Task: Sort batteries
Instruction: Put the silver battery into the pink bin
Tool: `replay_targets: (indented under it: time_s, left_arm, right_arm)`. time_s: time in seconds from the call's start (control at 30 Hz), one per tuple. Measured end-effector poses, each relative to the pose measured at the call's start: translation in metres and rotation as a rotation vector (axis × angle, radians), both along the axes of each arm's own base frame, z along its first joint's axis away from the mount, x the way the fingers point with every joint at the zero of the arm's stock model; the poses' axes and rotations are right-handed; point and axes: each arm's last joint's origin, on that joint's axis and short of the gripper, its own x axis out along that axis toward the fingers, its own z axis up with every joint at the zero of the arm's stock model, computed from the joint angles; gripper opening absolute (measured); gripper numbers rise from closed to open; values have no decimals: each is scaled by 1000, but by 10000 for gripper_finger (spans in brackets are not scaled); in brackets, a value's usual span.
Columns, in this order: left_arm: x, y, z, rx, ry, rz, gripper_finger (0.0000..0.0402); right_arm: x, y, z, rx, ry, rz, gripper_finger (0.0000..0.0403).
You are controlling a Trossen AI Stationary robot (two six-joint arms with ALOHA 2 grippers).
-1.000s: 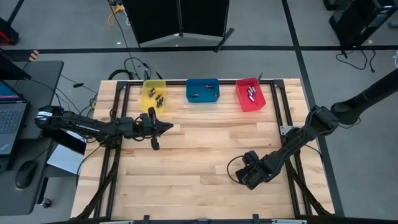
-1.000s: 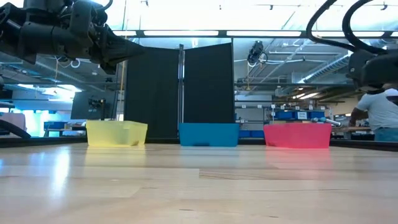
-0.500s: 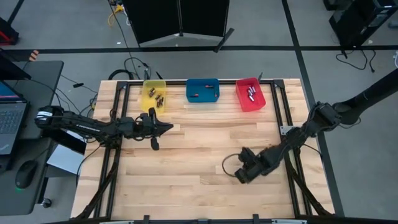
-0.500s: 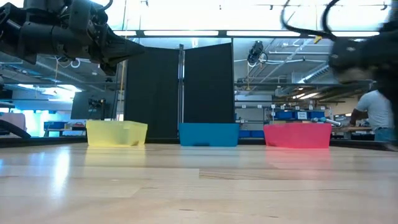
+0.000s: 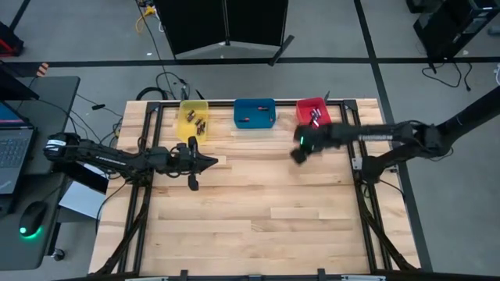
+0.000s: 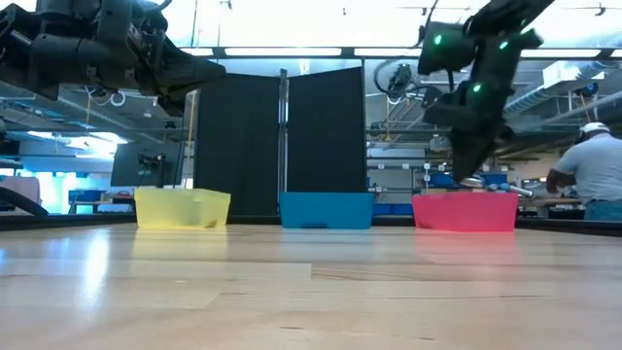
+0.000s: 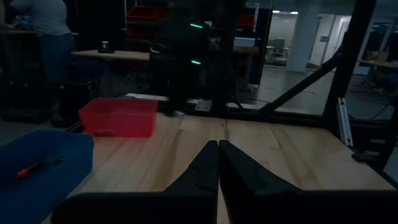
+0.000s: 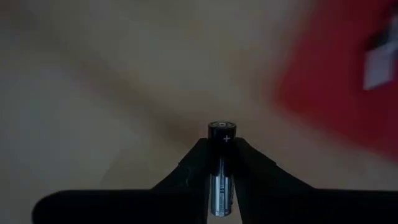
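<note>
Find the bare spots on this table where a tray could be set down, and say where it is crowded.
The wooden table is bare across its whole near half. The far edge is crowded: yellow bin, blue bin and red bin stand in a row. The right gripper, holding a battery, hangs by the red bin; the left gripper hovers below the yellow one.

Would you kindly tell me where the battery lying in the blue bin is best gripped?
Grip the battery across its middle, coming straight down from above: it lies flat on the floor of the blue bin, so fingers can close on its round sides. The right end effector holds a second battery.
</note>
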Motion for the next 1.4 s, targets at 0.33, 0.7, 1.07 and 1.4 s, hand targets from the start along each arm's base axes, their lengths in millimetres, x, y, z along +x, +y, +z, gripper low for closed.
replay_targets:
  time_s: [0.33,0.7,1.07,1.4]
  left_arm:
    - [0,0,0,0,-1,12,21]
    - [0,1,1,-1,-6,20,21]
    - [0,1,1,-1,-5,31,21]
    - [0,1,0,-6,-6,36,21]
  right_arm:
    - [-37,-111,5,-129,-49,-166,57]
    - [-46,-165,-38,-26,96,-211,57]
    - [-41,-184,-55,14,138,-201,64]
    - [-42,-187,-51,48,97,-280,92]
